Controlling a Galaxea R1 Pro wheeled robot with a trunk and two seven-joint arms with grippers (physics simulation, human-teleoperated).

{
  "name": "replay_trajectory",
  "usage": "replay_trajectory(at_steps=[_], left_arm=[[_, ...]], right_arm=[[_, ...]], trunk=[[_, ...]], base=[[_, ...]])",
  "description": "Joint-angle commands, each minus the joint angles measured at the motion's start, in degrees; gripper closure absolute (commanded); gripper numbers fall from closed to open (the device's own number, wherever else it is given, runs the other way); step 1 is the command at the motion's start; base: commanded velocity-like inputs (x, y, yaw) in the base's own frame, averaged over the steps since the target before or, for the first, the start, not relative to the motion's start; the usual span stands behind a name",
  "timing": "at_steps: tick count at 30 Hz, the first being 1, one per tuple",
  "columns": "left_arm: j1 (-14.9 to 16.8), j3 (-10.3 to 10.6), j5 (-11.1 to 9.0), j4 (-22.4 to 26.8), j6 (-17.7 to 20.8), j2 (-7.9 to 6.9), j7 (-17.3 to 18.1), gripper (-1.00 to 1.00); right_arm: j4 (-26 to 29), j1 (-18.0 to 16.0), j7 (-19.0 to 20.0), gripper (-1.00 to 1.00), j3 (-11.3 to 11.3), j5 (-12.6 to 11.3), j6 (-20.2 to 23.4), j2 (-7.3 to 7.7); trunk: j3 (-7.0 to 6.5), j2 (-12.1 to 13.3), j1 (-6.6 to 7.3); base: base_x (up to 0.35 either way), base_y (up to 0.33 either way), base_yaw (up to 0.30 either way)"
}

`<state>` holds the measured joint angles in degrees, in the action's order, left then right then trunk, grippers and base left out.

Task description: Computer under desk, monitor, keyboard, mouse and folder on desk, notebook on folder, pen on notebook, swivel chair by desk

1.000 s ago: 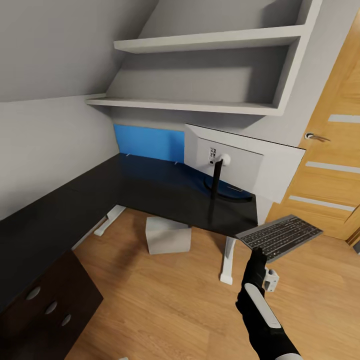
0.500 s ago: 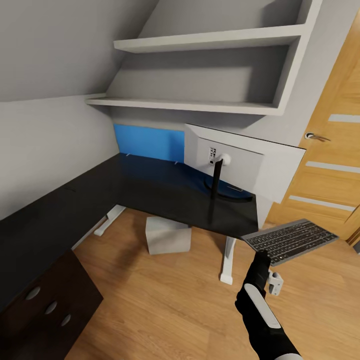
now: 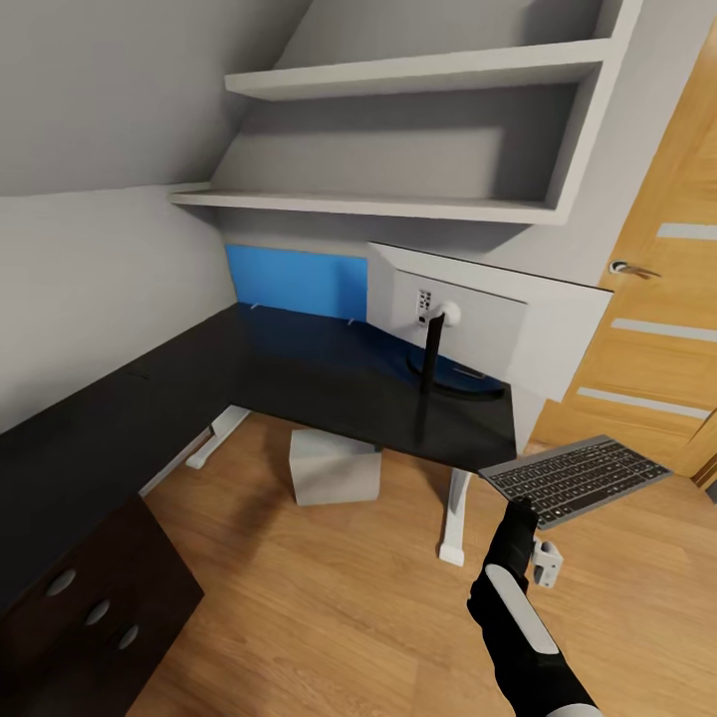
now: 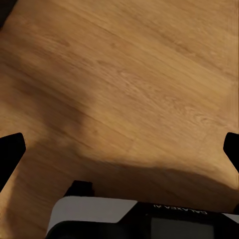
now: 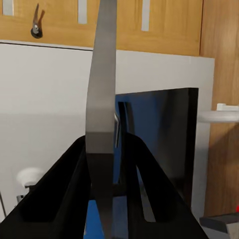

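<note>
Keyboard, slim with dark keys and grey-silver frame (image 3: 575,479), is clenched at its near edge by the right gripper (image 3: 519,512), held level above the wood floor (image 3: 329,588), at 4 o'clock of the black surface (image 3: 329,383) bearing the white-backed monitor (image 3: 488,321). Left gripper (image 4: 119,149) hangs released.

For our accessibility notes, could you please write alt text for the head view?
The right gripper holds a grey-framed keyboard in the air above the wood floor, just off the corner of the black desk. On the desk stands the monitor, white back toward the camera, with a blue panel and grey wall shelves behind.
</note>
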<state>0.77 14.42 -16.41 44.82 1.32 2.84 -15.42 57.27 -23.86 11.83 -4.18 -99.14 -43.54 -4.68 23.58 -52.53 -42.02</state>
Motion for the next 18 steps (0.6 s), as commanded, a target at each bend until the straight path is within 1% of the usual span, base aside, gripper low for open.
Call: replay_trajectory(at_steps=[1, 5, 10, 18], left_arm=[[0.0, -0.1, -0.5, 0.1, 0.2, -0.04, -0.4, -1.0], [0.0, -0.6, -0.5, 0.1, 0.2, -0.03, -0.4, -1.0], [0.0, -0.7, -0.5, 0.1, 0.2, -0.01, -0.4, -1.0], [0.0, -0.7, -0.5, 0.1, 0.1, 0.06, -0.5, -1.0]], right_arm=[[0.0, 0.0, 0.6, 1.0, -0.1, -0.6, -0.2, 0.04], [0.2, 0.0, 0.6, 1.0, -0.2, -0.5, -0.2, 0.1], [0.1, 0.0, 0.6, 1.0, -0.9, -0.6, -0.2, 0.07], [0.1, 0.0, 0.9, 1.0, -1.0, -0.2, -0.2, 0.02]], trunk=[[0.25, -0.5, -0.23], [0.97, -2.1, -1.11], [1.86, -4.1, -2.21], [3.3, -7.3, -3.97]], base=[[0.0, 0.0, 0.0], [0.0, 0.0, 0.0], [0.0, 0.0, 0.0], [0.0, 0.0, 0.0]])
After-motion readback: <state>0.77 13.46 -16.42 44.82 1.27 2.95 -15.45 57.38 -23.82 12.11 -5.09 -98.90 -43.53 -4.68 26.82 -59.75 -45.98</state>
